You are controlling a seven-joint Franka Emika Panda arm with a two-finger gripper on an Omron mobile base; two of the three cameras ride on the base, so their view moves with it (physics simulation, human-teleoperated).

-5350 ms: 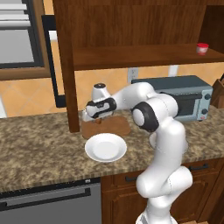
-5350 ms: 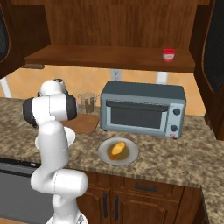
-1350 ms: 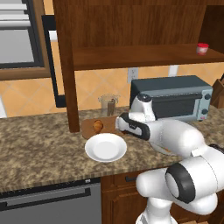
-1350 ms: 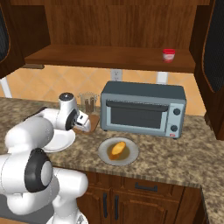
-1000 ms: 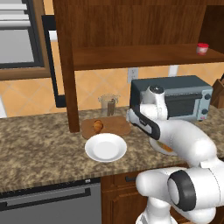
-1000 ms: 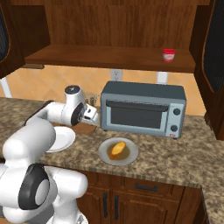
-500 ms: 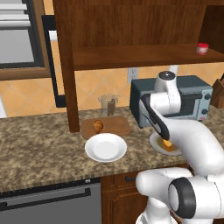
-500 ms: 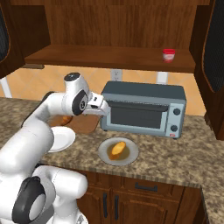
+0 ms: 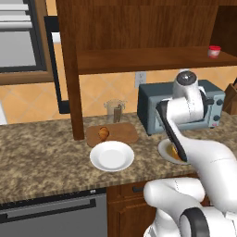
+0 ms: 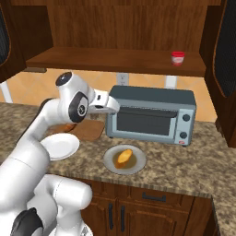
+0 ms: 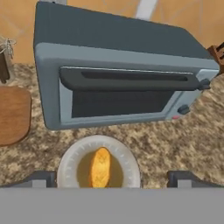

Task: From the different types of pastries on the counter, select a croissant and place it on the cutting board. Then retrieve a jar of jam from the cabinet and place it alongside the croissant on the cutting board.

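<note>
The dark wooden cabinet (image 9: 139, 37) spans the wall above the speckled granite counter (image 9: 41, 157), its thick side post coming down to the counter just left of the cutting board (image 9: 121, 133). A grey toaster oven (image 10: 152, 115) stands at the back of the counter, right of the board. The white arm reaches up in front of the oven, and the gripper (image 11: 112, 177) hangs over the grey plate (image 10: 109, 161) near the counter's front edge, its jaws spread wide with nothing between them. The reddish-brown cutting board lies flat at the foot of the post, with the croissant (image 9: 104, 133) resting on its left part. A round white plate (image 9: 111, 156) sits just in front of the board, nearer the counter edge. A clear glass container (image 9: 115, 111) with dark contents stands just behind the board. On the grey plate lies the yellow-orange pastry (image 11: 100, 167). The jar of jam (image 10: 178, 58), pale with a red lid, stands upright on the cabinet shelf, far right, above the oven.
</note>
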